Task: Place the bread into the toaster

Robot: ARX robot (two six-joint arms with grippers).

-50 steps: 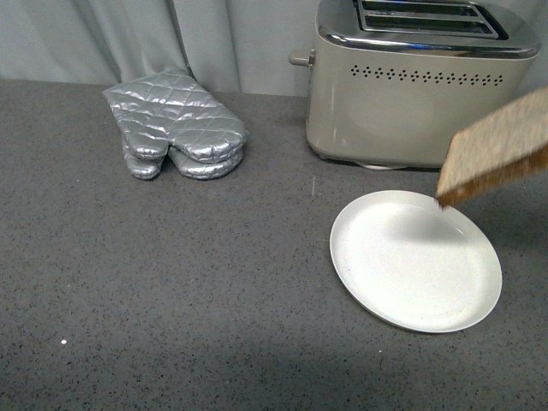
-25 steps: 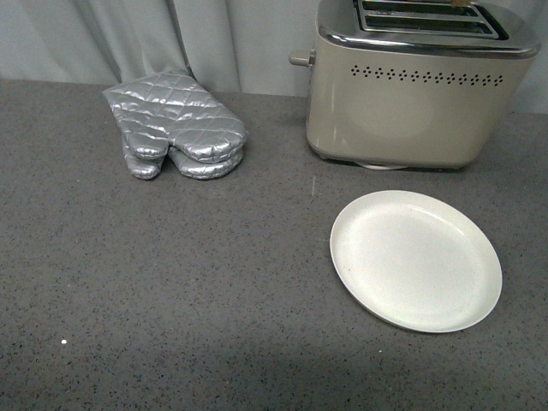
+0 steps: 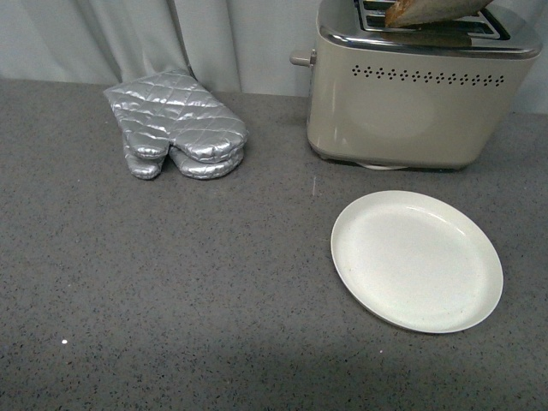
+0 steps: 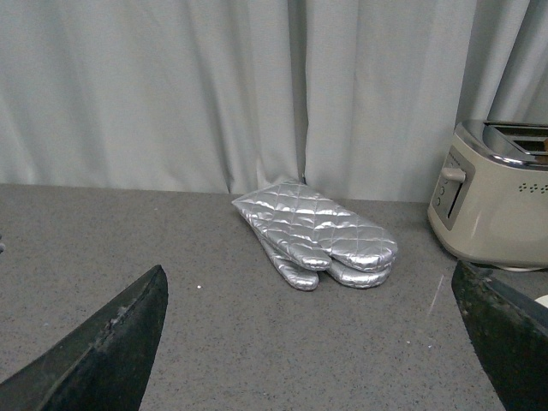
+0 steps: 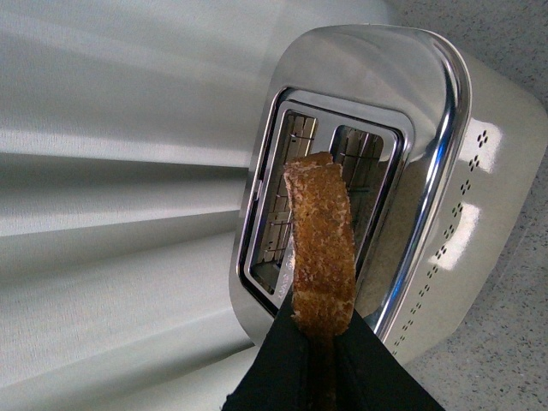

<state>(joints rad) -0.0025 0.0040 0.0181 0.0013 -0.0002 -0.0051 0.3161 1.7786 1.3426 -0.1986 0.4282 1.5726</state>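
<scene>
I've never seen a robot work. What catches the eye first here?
A slice of bread, pinched in the right gripper, hangs above the beige toaster at the back right. A shiny silver oven mitt lies at the back left, and a bare white plate sits in front of the toaster.

Left gripper [image 4: 308, 278]: jaws spread wide apart, nothing held between them. Its two dark fingers [image 4: 107, 347] show only as tapered tips at either side of the left wrist view, both at about the same height.

Right gripper [image 5: 318, 336]: jaws closed on one end of the bread [image 5: 322, 240], a black finger [image 5: 274, 364] pressed on each face. The slice stands out edge-on beyond the fingertips.
</scene>
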